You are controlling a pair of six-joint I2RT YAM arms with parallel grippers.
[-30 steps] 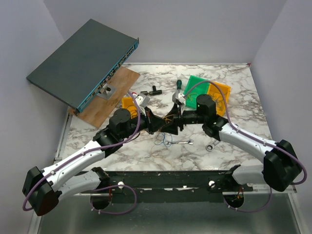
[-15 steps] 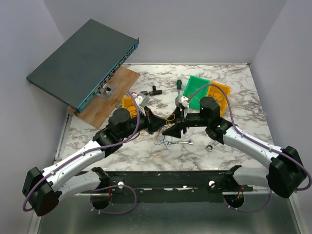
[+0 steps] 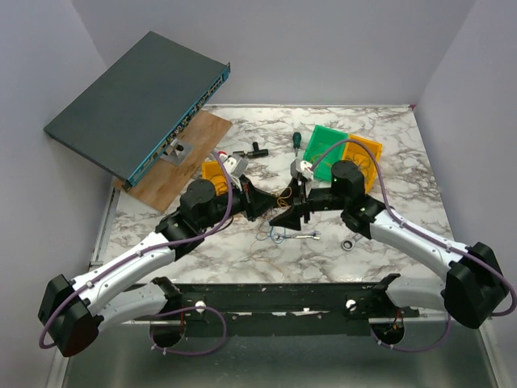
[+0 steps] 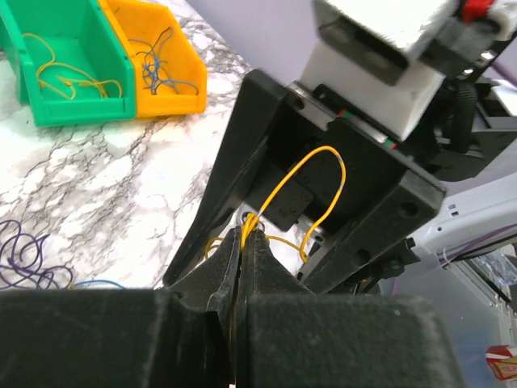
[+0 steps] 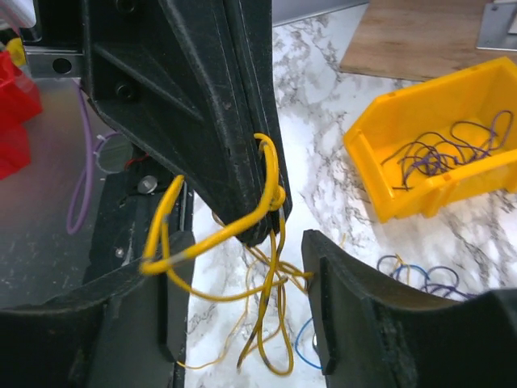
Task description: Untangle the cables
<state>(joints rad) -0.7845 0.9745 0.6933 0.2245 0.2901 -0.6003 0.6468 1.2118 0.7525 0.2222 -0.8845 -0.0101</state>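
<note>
The cables are thin wire loops. My left gripper (image 4: 245, 233) is shut on a bunch of orange-yellow cables (image 4: 323, 174), held above the table. In the right wrist view its closed fingertips (image 5: 250, 186) pinch the yellow loops (image 5: 275, 283), which hang down between the fingers of my right gripper (image 5: 242, 311). That gripper is open and around the strands, not clamping them. From above, the left gripper (image 3: 271, 204) and the right gripper (image 3: 292, 212) meet at mid-table with the yellow cables (image 3: 283, 193) between them. Blue and dark cables (image 3: 273, 234) lie on the marble below.
A silver wrench (image 3: 305, 236) lies next to the loose cables. A green bin (image 3: 327, 144) and an orange bin (image 3: 365, 152) stand behind, a yellow bin (image 5: 436, 153) with dark wires to the left. A network switch (image 3: 137, 93) leans on a wooden board (image 3: 182, 158).
My right arm has drawn back a little to the right and its jaws have opened around the yellow strands. My left gripper stays shut on the cables, nearly still.
</note>
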